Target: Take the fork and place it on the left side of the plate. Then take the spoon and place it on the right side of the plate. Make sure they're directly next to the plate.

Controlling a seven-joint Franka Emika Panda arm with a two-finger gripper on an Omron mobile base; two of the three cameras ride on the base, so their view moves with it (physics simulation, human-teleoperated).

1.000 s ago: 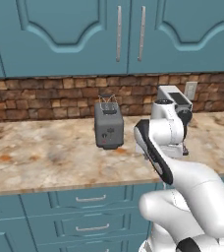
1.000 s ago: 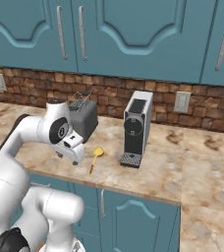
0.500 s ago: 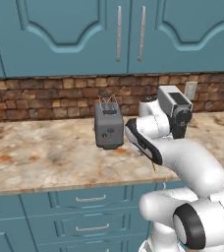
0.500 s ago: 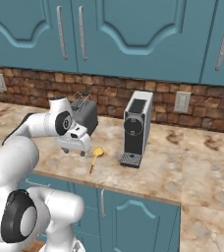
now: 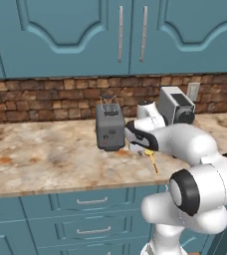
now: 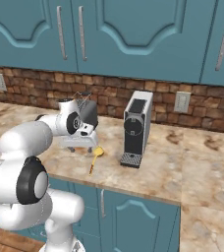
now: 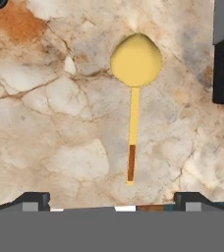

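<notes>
My jaws stand as wide as they go with nothing between them. One fingertip sits low at each side of the hand view, and the bare marbled desk lies between them. Ahead and a little to the right is the spoon, flat on the desk, with its handle end nearest me and its round bowl farthest. It runs a little right of the midline between my tips, so I judge I am not yet lined up over it; I am higher than it and not touching. A second ago my hand was held high and upright, further from the toaster and nearer the coffee machine. Since then it has swung across and tipped down, and now hangs just to the right of the toaster over the front strip of the desk. To me that means the reach is not yet done and what remains is to shift over to the spoon, come down and close on the handle. From the right base view the spoon lies just in front of and to the right of the toaster, between it and the coffee machine. Its handle points at the desk's front edge. The dark block at the right edge of the hand view looks like the foot of that machine, though I cannot be sure. My arm rises from the base, folds at the elbow and reaches forward and left, with the wrist turned so the hand looks steeply down at the desk.
</notes>
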